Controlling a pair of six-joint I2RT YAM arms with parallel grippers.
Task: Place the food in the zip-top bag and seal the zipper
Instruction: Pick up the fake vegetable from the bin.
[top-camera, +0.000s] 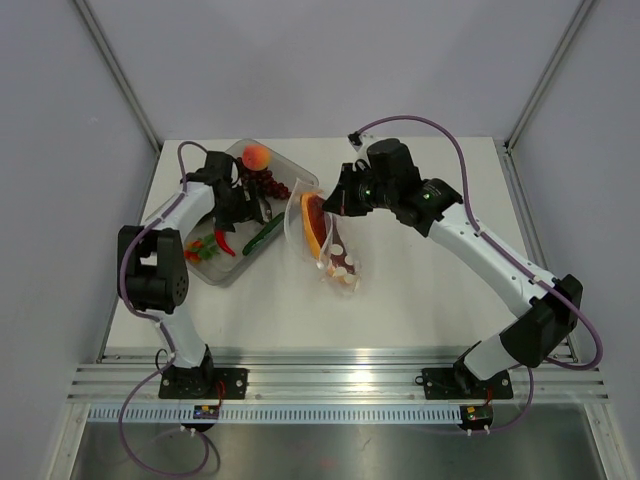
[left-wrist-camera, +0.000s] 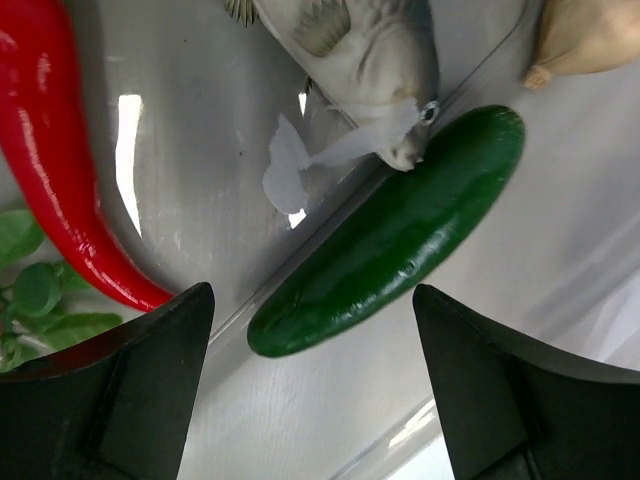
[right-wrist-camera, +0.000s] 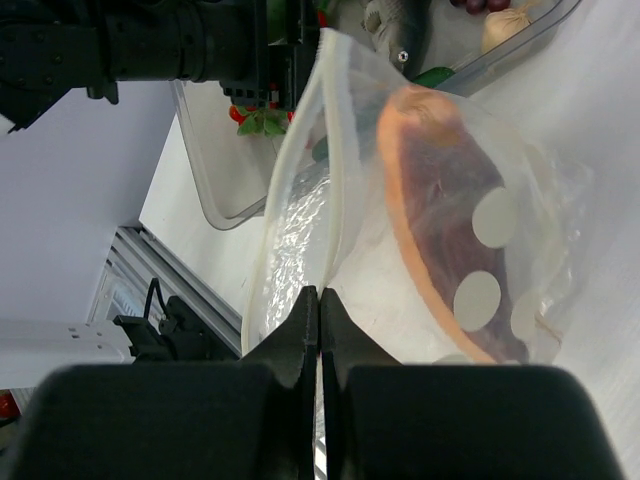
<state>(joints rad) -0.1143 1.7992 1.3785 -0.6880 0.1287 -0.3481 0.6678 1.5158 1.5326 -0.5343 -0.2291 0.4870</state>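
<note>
The zip-top bag (top-camera: 328, 245) lies mid-table with its mouth held open toward the tray; an orange-red fruit wedge (top-camera: 314, 224) is inside it. My right gripper (top-camera: 336, 204) is shut on the bag's mouth edge (right-wrist-camera: 322, 262), by the zipper strip; the wedge (right-wrist-camera: 430, 190) shows through the spotted plastic. My left gripper (left-wrist-camera: 312, 400) is open and empty, just above the dark-green cucumber (left-wrist-camera: 400, 235), which lies inside the tray. A red chili (left-wrist-camera: 60, 170) lies to its left. Peach (top-camera: 256, 156) and dark-red grapes (top-camera: 268, 183) sit in the tray.
The clear grey tray (top-camera: 216, 273) stands at the left of the table. It also holds a grey toy fish (left-wrist-camera: 360, 60), a garlic bulb (left-wrist-camera: 585, 35) and green leafy pieces (left-wrist-camera: 40, 300). Grey walls close the table in at the back and sides.
</note>
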